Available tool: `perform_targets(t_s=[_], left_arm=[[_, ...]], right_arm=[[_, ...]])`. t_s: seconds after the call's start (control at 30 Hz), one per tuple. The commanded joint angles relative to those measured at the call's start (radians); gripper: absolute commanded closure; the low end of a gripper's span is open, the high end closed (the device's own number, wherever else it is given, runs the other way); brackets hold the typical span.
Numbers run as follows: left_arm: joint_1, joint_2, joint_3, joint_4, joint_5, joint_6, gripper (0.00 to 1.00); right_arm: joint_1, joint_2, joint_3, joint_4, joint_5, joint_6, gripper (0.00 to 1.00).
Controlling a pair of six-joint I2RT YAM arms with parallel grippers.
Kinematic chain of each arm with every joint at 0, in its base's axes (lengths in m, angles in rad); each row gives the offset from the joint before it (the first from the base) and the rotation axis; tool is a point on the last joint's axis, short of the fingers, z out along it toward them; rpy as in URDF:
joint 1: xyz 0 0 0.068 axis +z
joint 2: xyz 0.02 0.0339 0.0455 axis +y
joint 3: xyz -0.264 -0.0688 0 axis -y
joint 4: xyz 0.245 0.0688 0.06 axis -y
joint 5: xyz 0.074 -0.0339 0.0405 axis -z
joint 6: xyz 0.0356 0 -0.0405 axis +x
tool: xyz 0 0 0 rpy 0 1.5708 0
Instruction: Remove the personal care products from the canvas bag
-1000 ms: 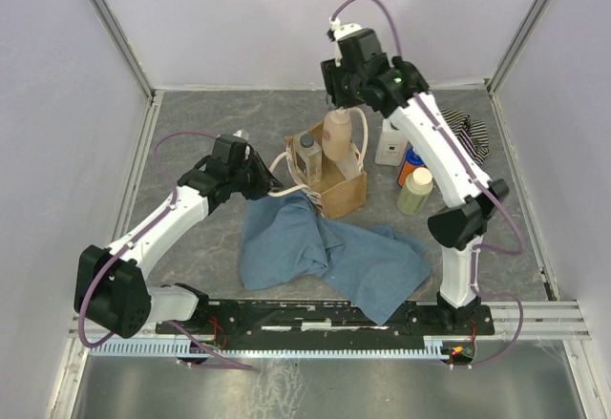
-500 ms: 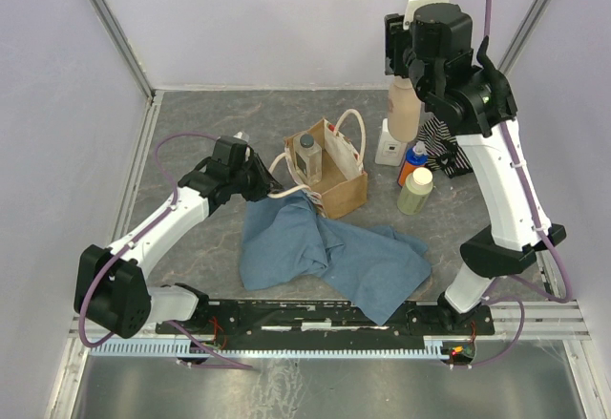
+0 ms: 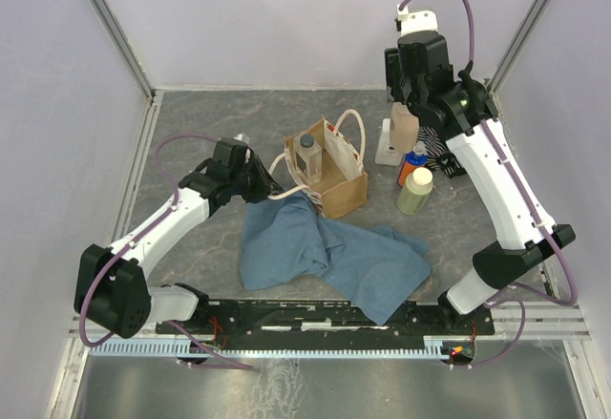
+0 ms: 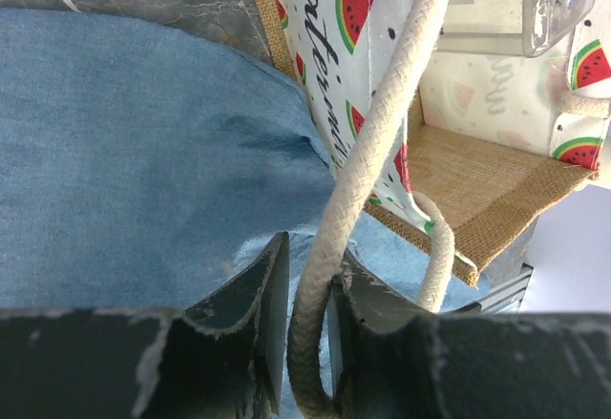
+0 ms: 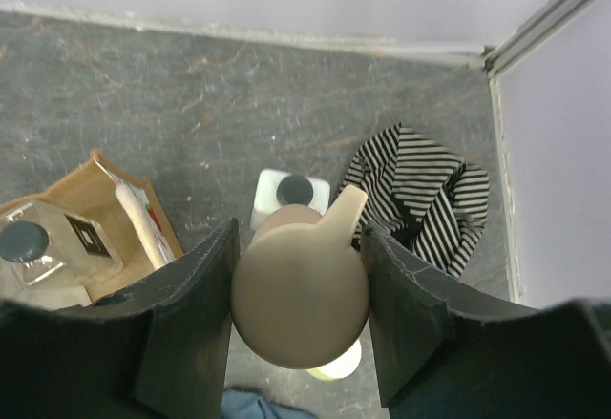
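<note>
right gripper [image 3: 409, 90] clamped on tan pump bottle [image 5: 301, 295], fingers either side of its body, upper right of top view, out of the bag & over a white square bottle [image 5: 290, 193] on the table. orange bottle w/ blue cap [image 3: 411, 165] and pale yellow-green bottle [image 3: 415, 192] upright just below that, near striped cloth [image 5: 420, 195]. left gripper [image 4: 307, 281] pinched narrow on cream rope handle [image 4: 382, 142] of canvas bag [image 3: 342, 188], centre frame (watermelon-print lining showing). clear square bottle w/ dark cap [image 3: 306, 157] upright inside bag. blue-grey cloth [image 3: 329, 252] touching bag's near side
</note>
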Motion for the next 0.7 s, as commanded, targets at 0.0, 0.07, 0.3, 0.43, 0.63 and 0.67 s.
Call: perform_targets(t_s=[0.0,0.07,0.3,0.43,0.63,0.67], left_arm=[[-0.004,-0.031,-0.008,0.023,0.033,-0.010,0.72],[-0.003,-0.034,-0.007,0.019,0.030,-0.008,0.72],[-0.004,-0.045,-0.008,0.008,0.025,-0.005,0.72],[-0.003,-0.049,-0.010,0.004,0.024,-0.004,0.72],[-0.003,-0.050,0.002,-0.010,0.013,0.002,0.72],[-0.003,-0.050,0.003,-0.011,0.012,0.002,0.72]], right_arm=[[-0.022,-0.105,-0.088,0.181,-0.023,0.060,0.54],[-0.032,-0.108,-0.130,0.194,-0.038,0.079,0.54],[-0.069,-0.097,-0.263,0.257,-0.085,0.121,0.56],[-0.085,-0.092,-0.368,0.330,-0.092,0.128,0.56],[-0.115,-0.080,-0.513,0.468,-0.102,0.123,0.56],[-0.121,-0.074,-0.521,0.475,-0.109,0.127,0.56]])
